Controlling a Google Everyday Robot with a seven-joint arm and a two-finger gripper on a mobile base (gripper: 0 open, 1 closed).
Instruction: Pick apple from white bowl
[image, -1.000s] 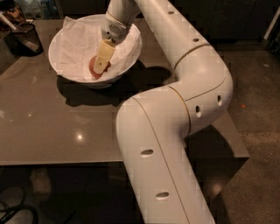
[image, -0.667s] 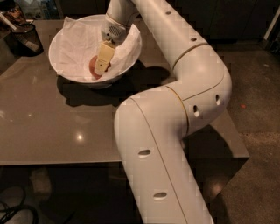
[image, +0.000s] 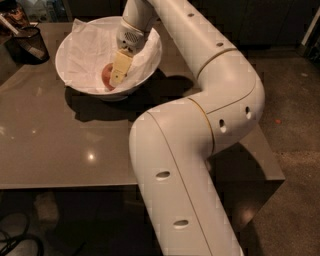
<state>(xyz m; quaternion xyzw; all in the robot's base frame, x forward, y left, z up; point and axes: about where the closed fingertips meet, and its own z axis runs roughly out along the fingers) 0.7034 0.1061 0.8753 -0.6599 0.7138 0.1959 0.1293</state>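
Note:
The white bowl (image: 80, 75) stands at the far left of the grey table, lined with crumpled white paper. The red-orange apple (image: 105, 75) lies at the bottom of the bowl, just in front of its middle, partly hidden by the gripper. My gripper (image: 116, 80) reaches down into the bowl from above and sits right at the apple, covering its right side. I cannot tell whether it has hold of the apple.
A small black mesh cup (image: 29, 44) stands at the table's far left corner, beside the bowl. My white arm (image: 200, 115) curves over the right part of the table (image: 60, 150). The table's front edge runs below; dark floor lies to the right.

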